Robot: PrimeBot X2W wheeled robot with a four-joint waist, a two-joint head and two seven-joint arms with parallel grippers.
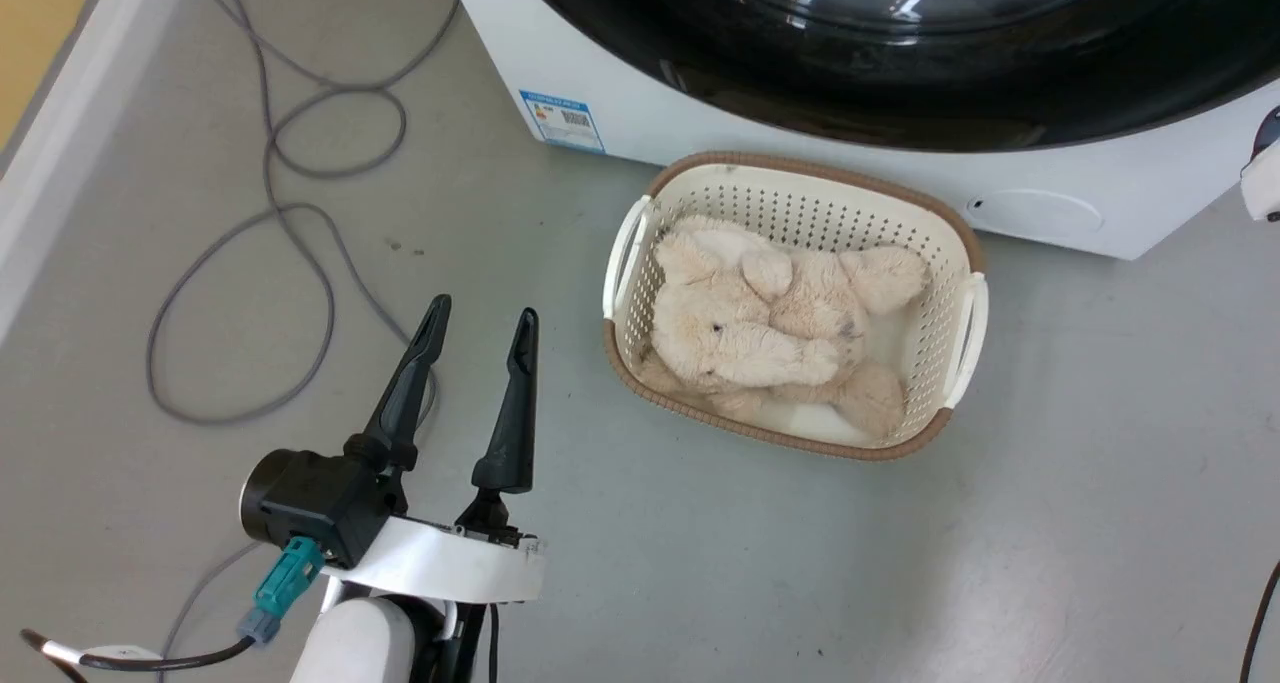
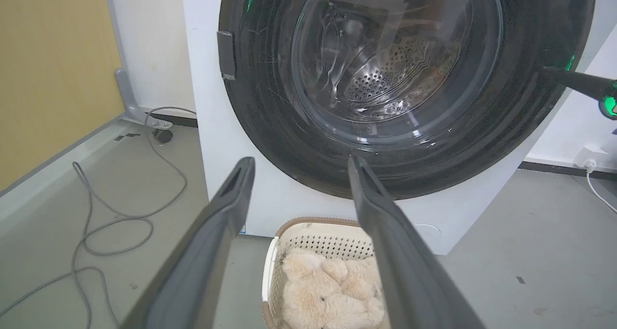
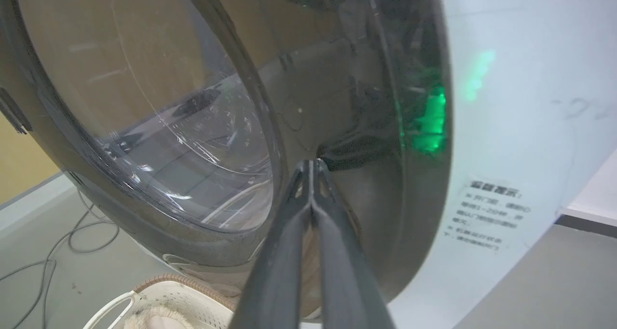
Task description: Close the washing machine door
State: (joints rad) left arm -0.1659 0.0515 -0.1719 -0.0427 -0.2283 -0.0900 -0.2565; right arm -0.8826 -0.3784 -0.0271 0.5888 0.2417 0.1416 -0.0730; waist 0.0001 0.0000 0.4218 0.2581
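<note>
Right wrist view: washing machine door lies about flush vs the white front of the washing machine; can't tell if it's latched. Your right gripper has fingers pressed together, tip seemingly touching the black ring nr its rim — prob. a stiff pusher, not a grab. Left gripper hangs low, fingers spread, holding nothing, well off the door. Basket w/ plush toy sits below — out of the swing.

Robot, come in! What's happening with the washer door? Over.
Left tool open, over the floor. Right tool shut, tips at the washing machine door ring. Door looks flush with the washing machine. Basket with plush toy on floor below.
</note>
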